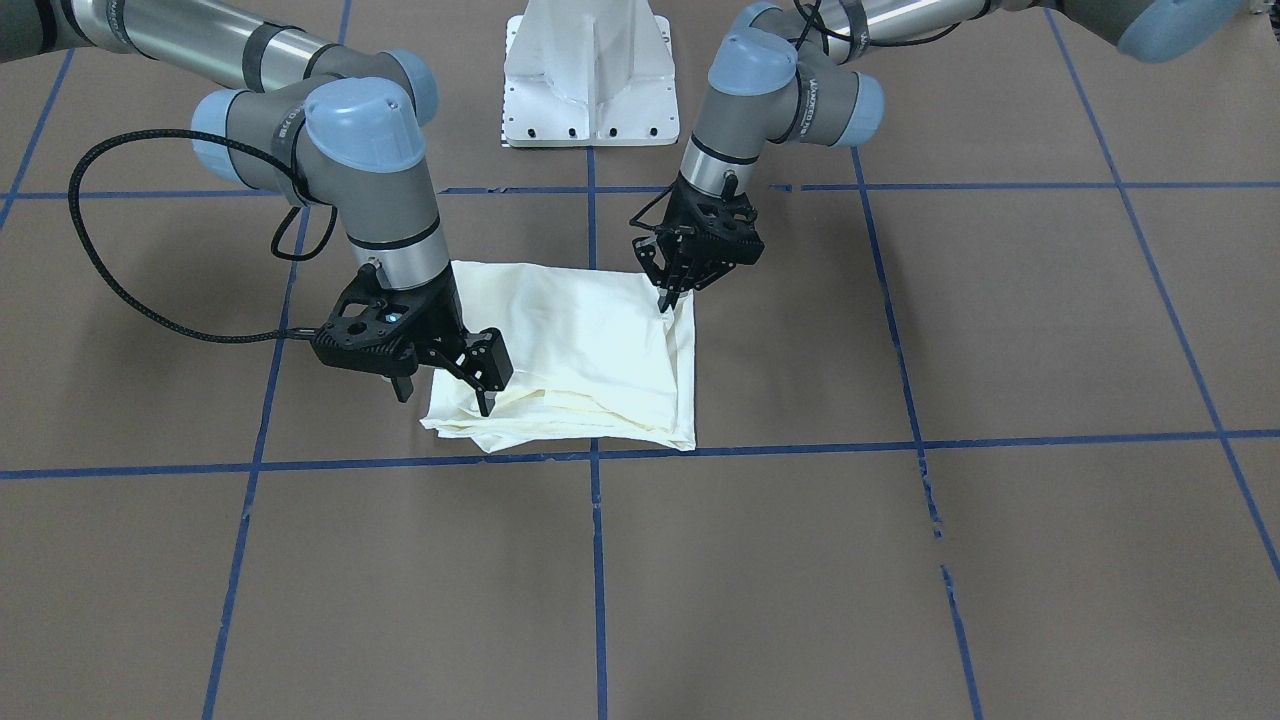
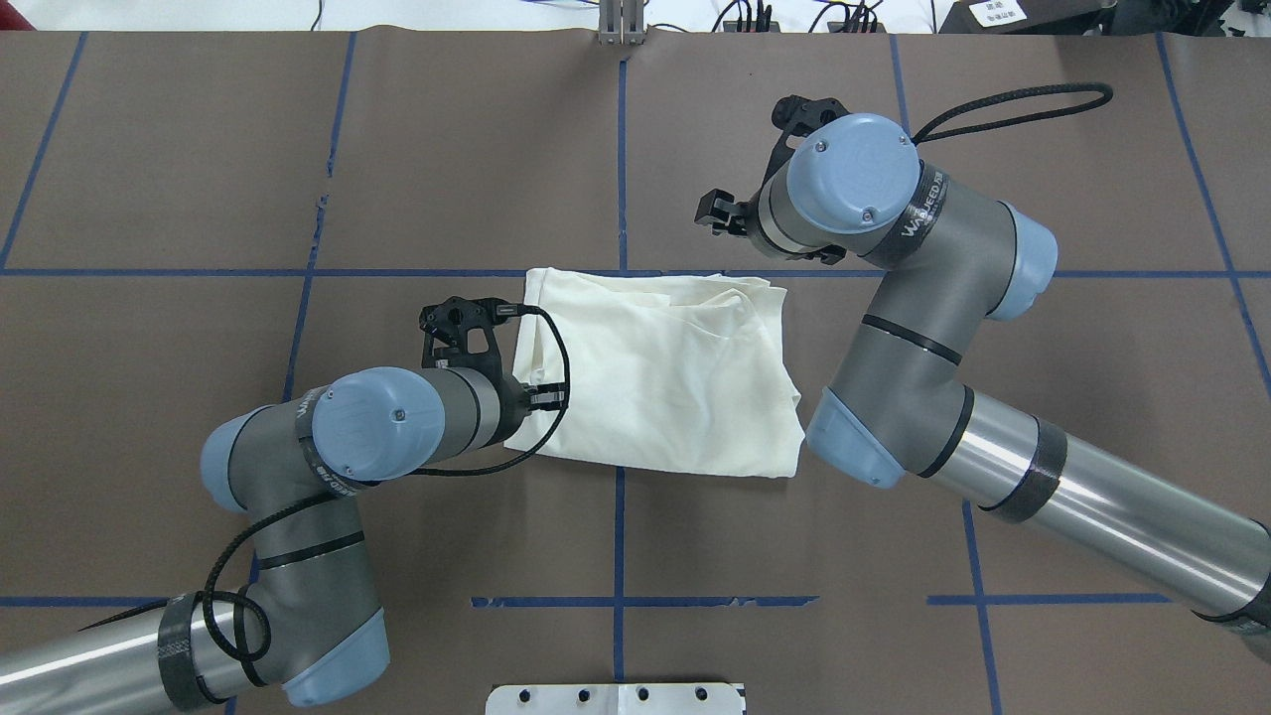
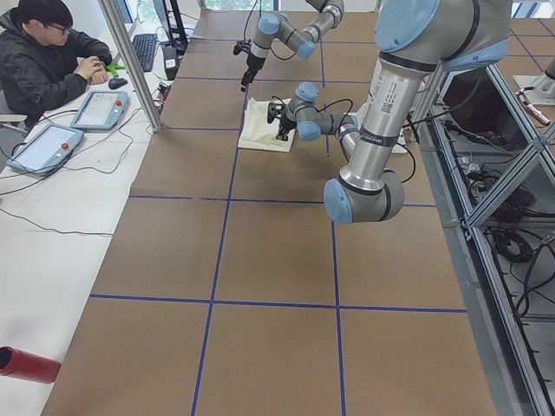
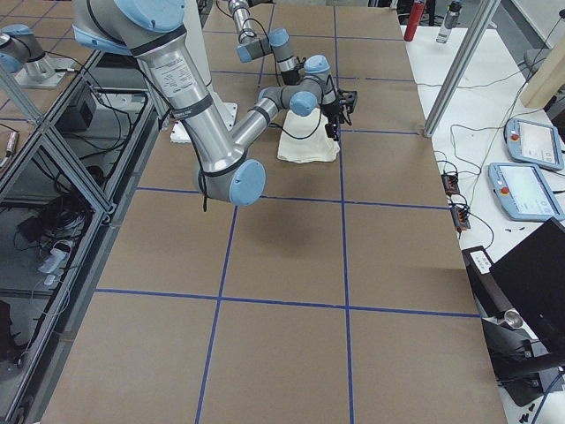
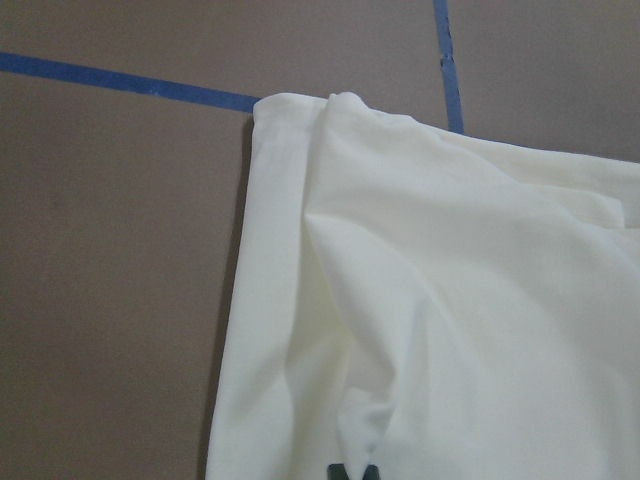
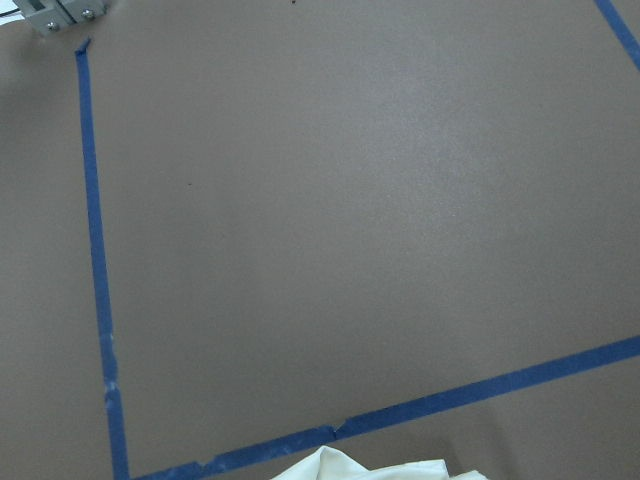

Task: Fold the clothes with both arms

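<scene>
The cream-white shirt (image 1: 580, 350) lies folded into a rough square on the brown table, plain side up, its print hidden. It also shows in the overhead view (image 2: 665, 377). My left gripper (image 1: 668, 296) points down at the shirt's corner nearest the robot, on its left side. Its fingers are shut, and the left wrist view shows cloth (image 5: 450, 300) bunched up at the fingertips (image 5: 352, 470). My right gripper (image 1: 443, 395) is open, its fingers well above the rumpled corner on the operators' side. The right wrist view shows only a tip of the shirt (image 6: 370, 467).
Blue tape lines (image 1: 595, 560) mark a grid on the table. The white pedestal base (image 1: 590, 80) stands behind the shirt. An operator (image 3: 52, 52) sits at a side desk with tablets (image 3: 43, 147). A red bottle (image 3: 26, 364) lies off the table's edge.
</scene>
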Motion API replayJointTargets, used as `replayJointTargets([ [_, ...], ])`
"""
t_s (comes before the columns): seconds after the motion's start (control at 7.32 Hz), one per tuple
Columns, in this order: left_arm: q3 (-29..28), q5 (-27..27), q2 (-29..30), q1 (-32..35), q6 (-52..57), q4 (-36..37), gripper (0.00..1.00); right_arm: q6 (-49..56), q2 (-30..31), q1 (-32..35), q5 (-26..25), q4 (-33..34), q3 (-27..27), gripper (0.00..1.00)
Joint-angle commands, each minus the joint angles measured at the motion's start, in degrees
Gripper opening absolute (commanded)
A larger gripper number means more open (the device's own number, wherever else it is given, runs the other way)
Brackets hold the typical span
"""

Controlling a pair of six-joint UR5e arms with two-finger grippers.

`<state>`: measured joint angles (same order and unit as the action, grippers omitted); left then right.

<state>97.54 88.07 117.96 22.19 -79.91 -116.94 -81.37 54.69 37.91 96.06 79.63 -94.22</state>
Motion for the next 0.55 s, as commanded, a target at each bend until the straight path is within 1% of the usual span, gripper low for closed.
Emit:
replayJointTargets([
  [0.0,0.19,-0.10,-2.54,-0.22,-0.24,-1.00,0.00,-0.02,0.42,-0.11,0.00,0.00,-0.44,1.00],
  [0.14,-0.51,-0.10,-3.77,-0.30,-0.24,-4.05,0.00,-0.02,0.51,-0.12,0.00,0.00,-0.44,1.00],
  [0.27,-0.69,-0.10,-5.00,-0.39,-0.16,-6.34,0.09,0.07,0.42,-0.12,0.00,0.00,-0.44,1.00],
  [0.41,0.27,0.34,-5.02,-0.39,-0.07,-6.63,0.54,0.07,0.42,-0.12,0.00,0.00,-0.44,1.00],
])
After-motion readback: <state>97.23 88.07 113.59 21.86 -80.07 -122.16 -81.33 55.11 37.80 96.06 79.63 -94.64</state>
